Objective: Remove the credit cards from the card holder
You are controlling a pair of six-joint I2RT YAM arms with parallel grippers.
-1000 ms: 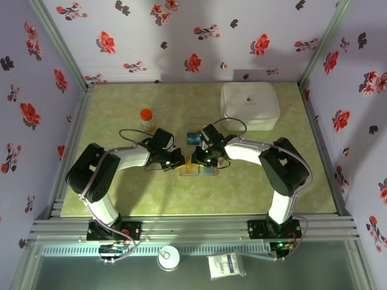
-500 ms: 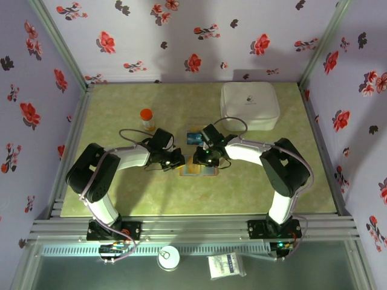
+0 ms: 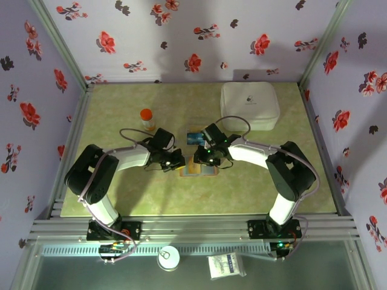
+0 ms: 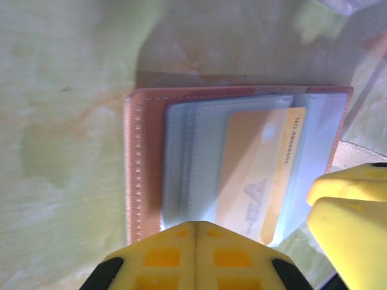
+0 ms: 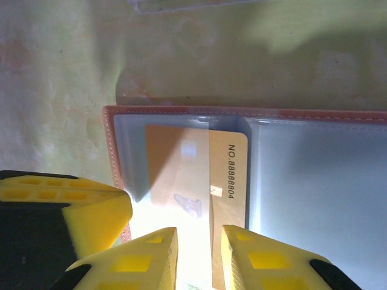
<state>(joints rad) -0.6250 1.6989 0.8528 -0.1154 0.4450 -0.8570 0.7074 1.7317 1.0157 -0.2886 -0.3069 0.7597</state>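
1 card holder [image 4: 142, 163]; 1 orange card [image 5: 193, 175] inside; 1 blue card [image 3: 195, 138] nearby

Card holder [image 4: 140, 163]: tan-brown, open flat on table [image 3: 242, 181], grey-blue panels up. Yellow-orange card [image 5: 181, 172]: partly tucked in pocket, numbered strip exposed. Blue card [image 3: 194, 138]: in clear plastic box, just beyond holder.

I count one tan bifold card holder [image 4: 142, 163], one yellow-orange card [image 5: 178, 175] inside it, one blue card [image 3: 195, 138] behind it, one orange bottle [image 3: 147, 118], one white rounded-square box [image 3: 250, 106].
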